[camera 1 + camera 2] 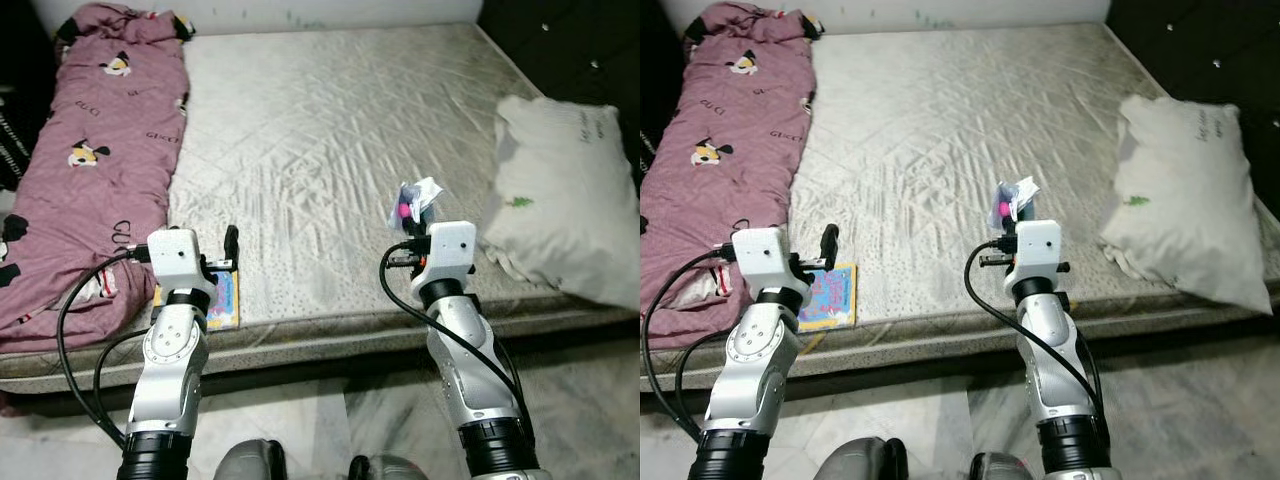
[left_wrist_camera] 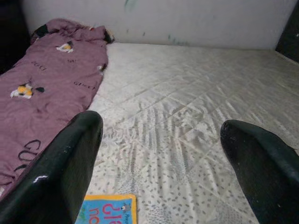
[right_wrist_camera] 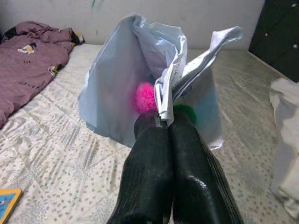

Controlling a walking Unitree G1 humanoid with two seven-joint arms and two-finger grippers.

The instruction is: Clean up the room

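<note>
Bed: grey-white quilted mattress [image 1: 330,130], near edge facing the robot, far edge against a pale wall.

Right gripper [image 3: 166,122]: fingers pressed together, clenched on a crumpled clear plastic bag [image 3: 140,79], held above the mattress near its front edge. Inside the bag, a pink fluffy lump [image 3: 145,96] and a green patch show; what they are cannot be made out. In the head views the bag [image 1: 415,200] is mostly in view beyond the wrist housing.

Left gripper [image 2: 161,154]: fingers spread apart, holding nothing, over the mattress front edge.

Flat blue-and-yellow picture book [image 1: 830,292]: on the mattress front edge, beneath the left gripper, partly covered by that arm.

Mauve printed blanket [image 1: 100,150]: along the mattress's left side, cut off by the frame.

White pillow [image 1: 565,195]: on the mattress's right side, overhanging its edge.
</note>
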